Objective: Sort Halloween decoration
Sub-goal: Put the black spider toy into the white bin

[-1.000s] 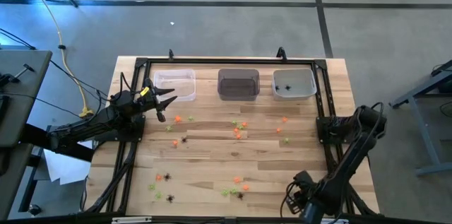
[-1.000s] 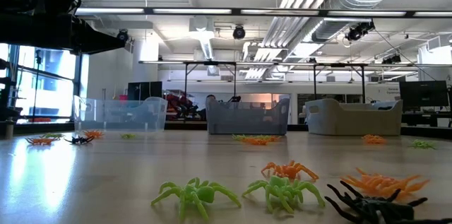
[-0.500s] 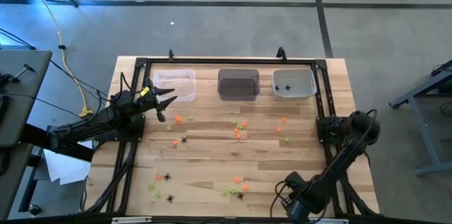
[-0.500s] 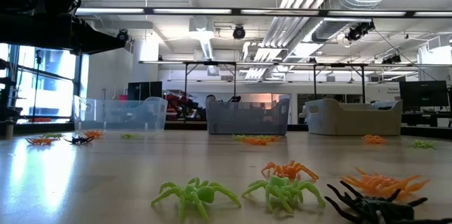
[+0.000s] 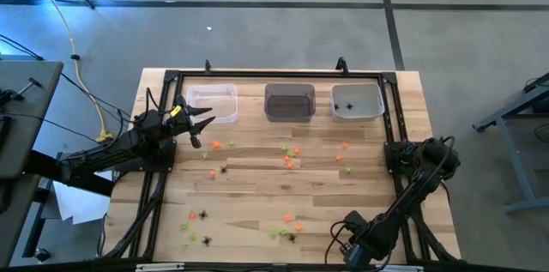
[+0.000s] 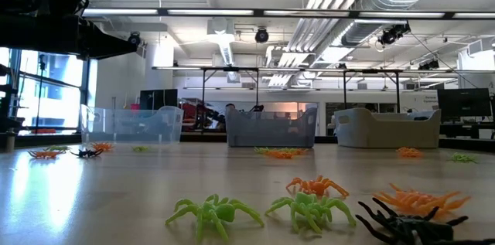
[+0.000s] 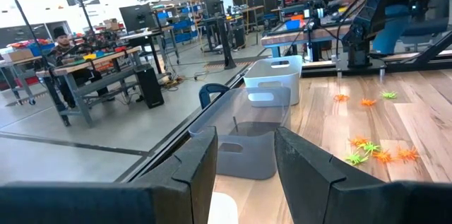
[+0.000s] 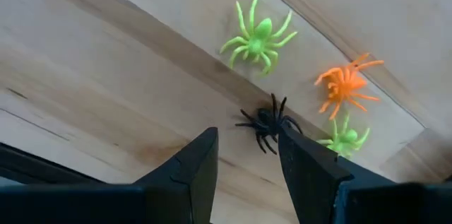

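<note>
On the wooden worktop (image 5: 257,195) our right gripper (image 8: 247,155) hangs unclenched over a black spider (image 8: 267,122) near the front edge; our left gripper (image 5: 199,122), parted and empty, waits by the clear bin (image 5: 213,100).

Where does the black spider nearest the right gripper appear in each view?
High: hidden under the right arm.
Low: not in it.
Left wrist: not in it.
Right wrist: picture's centre.
Landmark: lime-green spider beside it.
</note>
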### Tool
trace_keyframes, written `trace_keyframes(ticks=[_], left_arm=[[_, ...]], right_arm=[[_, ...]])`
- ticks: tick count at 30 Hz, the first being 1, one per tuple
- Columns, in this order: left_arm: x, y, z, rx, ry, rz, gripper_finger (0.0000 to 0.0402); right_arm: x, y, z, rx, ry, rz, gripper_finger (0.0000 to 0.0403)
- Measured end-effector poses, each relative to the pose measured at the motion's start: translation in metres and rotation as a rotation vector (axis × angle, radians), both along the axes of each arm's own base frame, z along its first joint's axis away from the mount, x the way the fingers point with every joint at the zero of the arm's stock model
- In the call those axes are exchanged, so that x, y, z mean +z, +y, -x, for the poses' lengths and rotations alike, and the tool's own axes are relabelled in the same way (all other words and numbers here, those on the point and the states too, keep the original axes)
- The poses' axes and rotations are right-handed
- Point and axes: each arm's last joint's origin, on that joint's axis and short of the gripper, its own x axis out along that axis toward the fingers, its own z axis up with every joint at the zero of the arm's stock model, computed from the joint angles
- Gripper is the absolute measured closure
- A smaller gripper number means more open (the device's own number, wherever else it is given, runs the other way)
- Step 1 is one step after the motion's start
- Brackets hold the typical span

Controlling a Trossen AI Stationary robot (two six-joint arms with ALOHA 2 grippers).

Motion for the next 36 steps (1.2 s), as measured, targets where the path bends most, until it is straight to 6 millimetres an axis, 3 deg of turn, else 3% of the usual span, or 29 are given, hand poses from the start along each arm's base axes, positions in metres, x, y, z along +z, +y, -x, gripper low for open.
trace_keyframes(ticks=[12, 19, 30, 36], left_arm=[[0.0, 0.0, 0.0, 0.0, 0.0, 0.0, 0.0271], [0.0, 0.0, 0.0, 0.0, 0.0, 0.0, 0.0271], [0.0, 0.0, 0.0, 0.0, 0.0, 0.0, 0.0271], [0.0, 0.0, 0.0, 0.0, 0.001, 0.0, 0.0271]], right_arm=[[-0.009, -0.001, 0.001, 0.024, 0.032, 0.026, 0.0258], [-0.027, -0.009, 0.007, 0.028, 0.026, -0.008, 0.0263], [-0.025, -0.01, 0.007, 0.046, 0.006, -0.017, 0.0373], [-0.024, -0.01, 0.007, 0.046, 0.013, -0.012, 0.0384]])
